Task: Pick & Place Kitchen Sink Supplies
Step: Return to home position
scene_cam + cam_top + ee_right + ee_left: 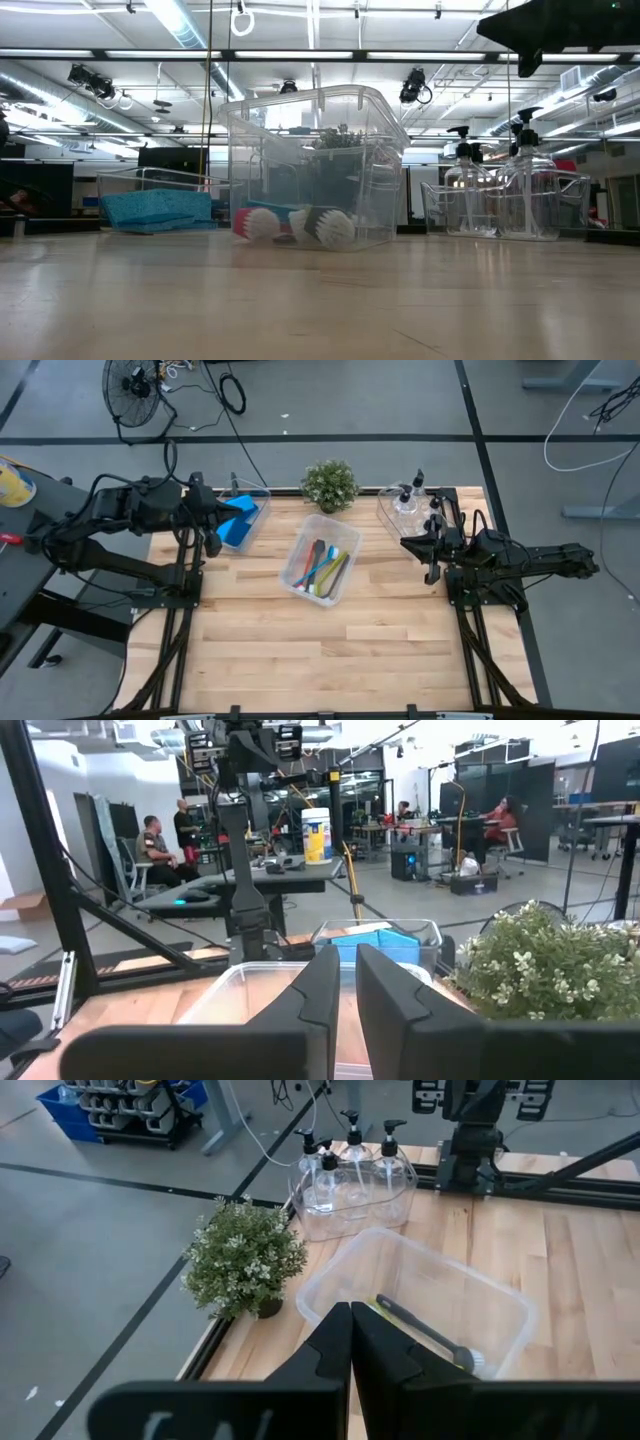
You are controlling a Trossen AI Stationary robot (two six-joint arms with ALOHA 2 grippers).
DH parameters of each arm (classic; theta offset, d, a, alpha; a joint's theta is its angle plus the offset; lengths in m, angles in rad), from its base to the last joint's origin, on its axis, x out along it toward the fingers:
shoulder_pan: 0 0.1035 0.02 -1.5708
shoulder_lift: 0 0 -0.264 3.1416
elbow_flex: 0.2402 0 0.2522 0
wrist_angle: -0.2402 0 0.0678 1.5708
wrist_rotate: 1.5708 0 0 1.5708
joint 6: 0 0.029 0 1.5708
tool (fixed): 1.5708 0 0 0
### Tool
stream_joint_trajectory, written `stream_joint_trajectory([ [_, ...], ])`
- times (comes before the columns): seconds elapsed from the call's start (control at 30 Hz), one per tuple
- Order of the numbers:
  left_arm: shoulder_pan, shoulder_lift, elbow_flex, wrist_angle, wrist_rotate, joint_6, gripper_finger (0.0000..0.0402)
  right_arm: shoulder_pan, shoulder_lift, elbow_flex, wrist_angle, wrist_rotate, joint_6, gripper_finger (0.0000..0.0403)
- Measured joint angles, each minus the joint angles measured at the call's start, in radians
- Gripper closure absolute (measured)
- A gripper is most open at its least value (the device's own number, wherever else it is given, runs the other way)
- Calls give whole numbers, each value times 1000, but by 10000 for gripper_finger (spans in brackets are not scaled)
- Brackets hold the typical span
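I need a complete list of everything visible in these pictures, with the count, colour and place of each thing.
table: 1, light wood, centre
bins: 3, clear, row on the table's far half
sponges: count unclear, blue, left bin
brushes: several, red, blue, yellow-green, middle bin
bottles: at least 3, clear with black pumps, right bin
plant: 1, green, far edge behind middle bin
fan: 1, black, floor beyond table
left claw: 1, dark, shut, by left bin
right claw: 1, dark, slightly open, by right bin

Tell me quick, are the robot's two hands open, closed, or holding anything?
Left hand: closed, empty.
Right hand: open a crack, empty.
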Motion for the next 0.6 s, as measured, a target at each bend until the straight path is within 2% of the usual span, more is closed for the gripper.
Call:
stream_joint_trajectory([
  [0.43,0,0,0,0,0,0,385,0,0,0,-10,-2,41,360],
  [0.6,0,0,0,0,0,0,385,0,-4,-22,-7,-74,46,360],
])
